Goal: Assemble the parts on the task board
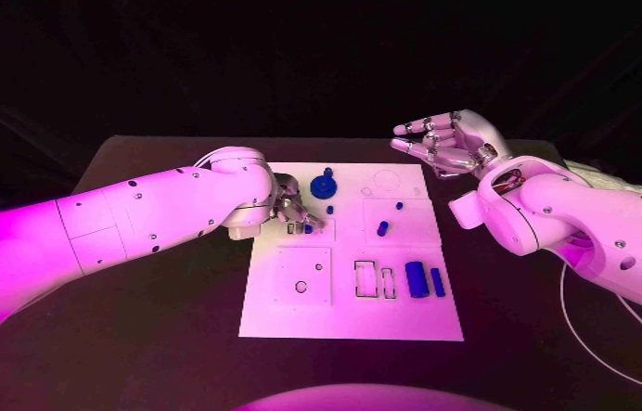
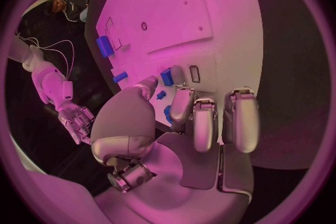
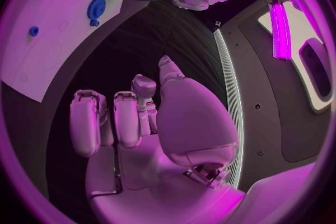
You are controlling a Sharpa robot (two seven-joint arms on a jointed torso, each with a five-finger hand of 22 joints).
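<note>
— Where do we stand? Our left hand (image 1: 277, 209) is above the task board (image 1: 351, 314), at its left edge, just beside the blue gear (image 1: 324, 186) and over a small blue part (image 1: 308, 229) that lies there

— Do we have that part yet? From the left wrist view the fingers (image 2: 183, 105) are not clamped on it, but we cannot tell whether they are touching it

— And our right hand (image 1: 450, 145)? It hangs off the board's far right corner, well apart from the gear, fingers curled in on nothing

— So how do we do this well? We judge a slow pinch is best: settle the fingers squarely on the small part, keep clear of the gear and the short peg (image 1: 383, 228) towards the board's middle, and lift straight so nothing nearby gets nudged
</note>
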